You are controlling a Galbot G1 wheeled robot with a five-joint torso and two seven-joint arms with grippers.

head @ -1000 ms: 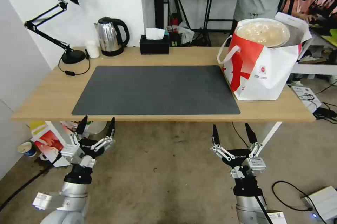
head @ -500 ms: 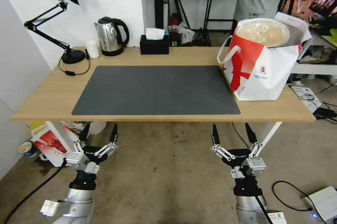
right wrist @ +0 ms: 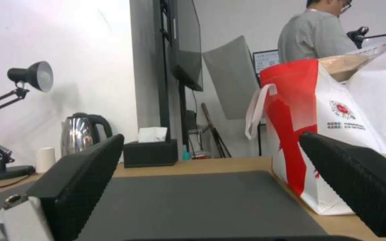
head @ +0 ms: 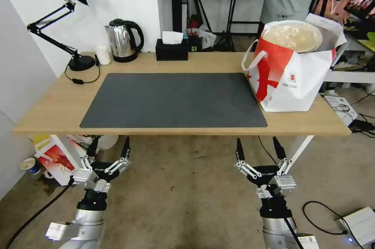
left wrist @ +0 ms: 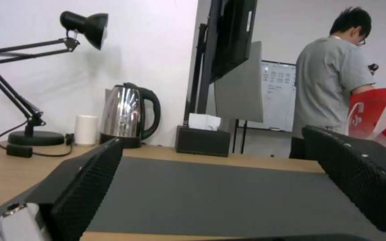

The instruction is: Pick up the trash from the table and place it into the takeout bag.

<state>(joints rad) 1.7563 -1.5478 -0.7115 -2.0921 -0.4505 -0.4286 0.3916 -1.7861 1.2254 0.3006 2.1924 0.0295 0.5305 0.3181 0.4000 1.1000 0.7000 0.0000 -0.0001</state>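
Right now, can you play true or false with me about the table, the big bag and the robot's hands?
1. The large red-and-white takeout bag stands on the long light-wood table. True.
2. A tan lidded round bowl sits in the top of that bag. True.
3. The left hand is squeezing a red cup. False: it is open, holds nothing and is held in front of the table's front edge.
4. The right hand is inside the bag. False: it is open and is held in front of the table edge, apart from the bag.
5. The dark grey mat has a bowl of red shells on it. False: nothing lies on it.
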